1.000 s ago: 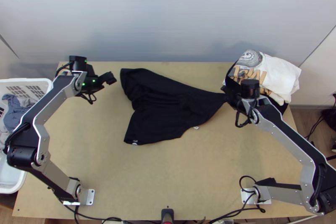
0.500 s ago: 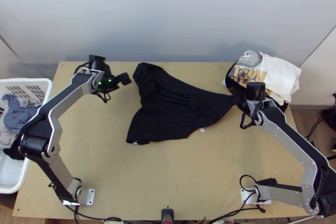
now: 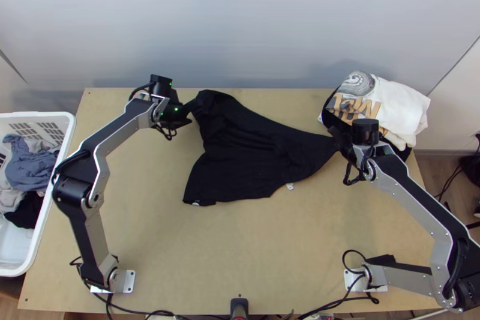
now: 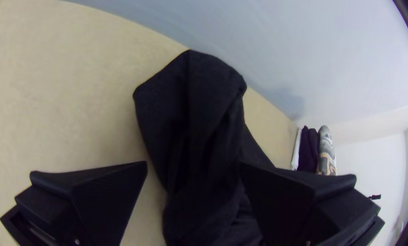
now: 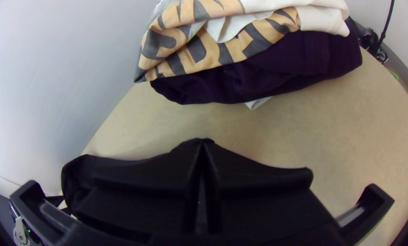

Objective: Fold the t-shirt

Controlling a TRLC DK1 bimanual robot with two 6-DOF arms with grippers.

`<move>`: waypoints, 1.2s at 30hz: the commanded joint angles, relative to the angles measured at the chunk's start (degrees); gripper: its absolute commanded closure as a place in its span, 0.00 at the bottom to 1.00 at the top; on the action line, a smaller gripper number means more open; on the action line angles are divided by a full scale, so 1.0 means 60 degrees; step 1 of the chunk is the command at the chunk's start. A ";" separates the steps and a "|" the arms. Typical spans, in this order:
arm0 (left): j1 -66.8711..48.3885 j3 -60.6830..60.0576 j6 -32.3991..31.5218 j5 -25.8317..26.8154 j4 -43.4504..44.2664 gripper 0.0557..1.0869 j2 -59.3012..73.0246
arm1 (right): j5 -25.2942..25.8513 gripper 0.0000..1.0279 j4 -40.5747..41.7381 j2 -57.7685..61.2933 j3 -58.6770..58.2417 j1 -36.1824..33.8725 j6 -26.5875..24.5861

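Note:
The black t-shirt (image 3: 252, 155) lies partly spread and rumpled across the upper middle of the table, narrowing toward its right end. At its upper left corner is my left gripper (image 3: 193, 112); in the left wrist view the left gripper (image 4: 192, 166) stands open, with the shirt's bunched end (image 4: 190, 105) between and beyond its fingers. My right gripper (image 3: 337, 138) is at the shirt's right tip; in the right wrist view the right gripper (image 5: 204, 143) is shut on the black cloth, a small edge of which shows at the fingertips.
A pile of folded clothes (image 3: 399, 110), white on top, sits at the table's back right, just beyond my right gripper. A white basket (image 3: 66, 117) with loose clothes stands off the left edge. A wall (image 3: 240, 32) rises behind the table.
My left gripper has moved right to the shirt's upper left corner. My right gripper shifted slightly right with its end of the shirt, and the cloth slid right with it.

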 commanded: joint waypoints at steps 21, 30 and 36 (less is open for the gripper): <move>0.0982 0.0952 0.0160 -0.1200 0.1120 0.96 0.0482 | 0.0085 0.97 0.0343 0.0126 -0.0082 0.0291 -0.0275; 0.1671 0.0161 0.0702 -0.1170 0.0373 0.96 -0.2755 | 0.0085 0.97 0.0446 0.0023 -0.0023 0.0232 -0.0319; 0.1583 -0.1054 0.0775 -0.1112 -0.0198 0.96 -0.5084 | -0.0047 0.97 0.0431 -0.0534 0.0108 0.0159 -0.0304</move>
